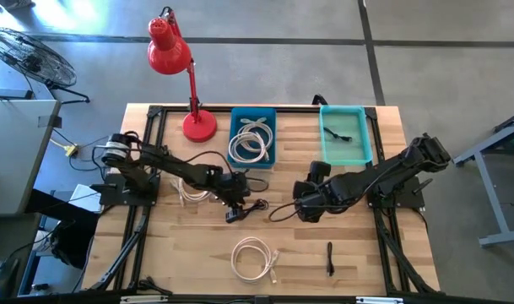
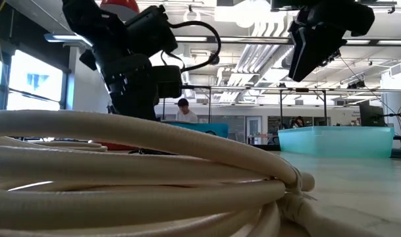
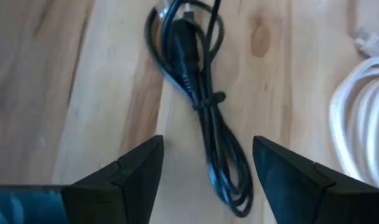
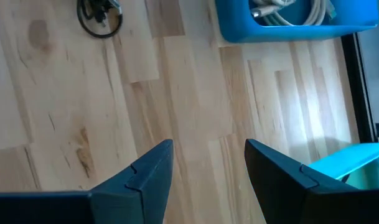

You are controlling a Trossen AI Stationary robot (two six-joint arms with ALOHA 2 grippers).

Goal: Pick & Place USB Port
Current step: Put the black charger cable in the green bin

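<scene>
A bundled black cable lies flat on the wooden table, tied at its middle; in the high view the black cable sits near the table's centre. My left gripper is open and hovers just above it, one finger on either side of the bundle's lower loop, left gripper at its left end. My right gripper is open over bare wood, right gripper right of the cable. The cable also shows far off in the right wrist view.
A blue bin holding white cables and a teal bin stand at the far edge, beside a red lamp. A white coil lies near the front, another white cable under the left arm, and a small black piece front right.
</scene>
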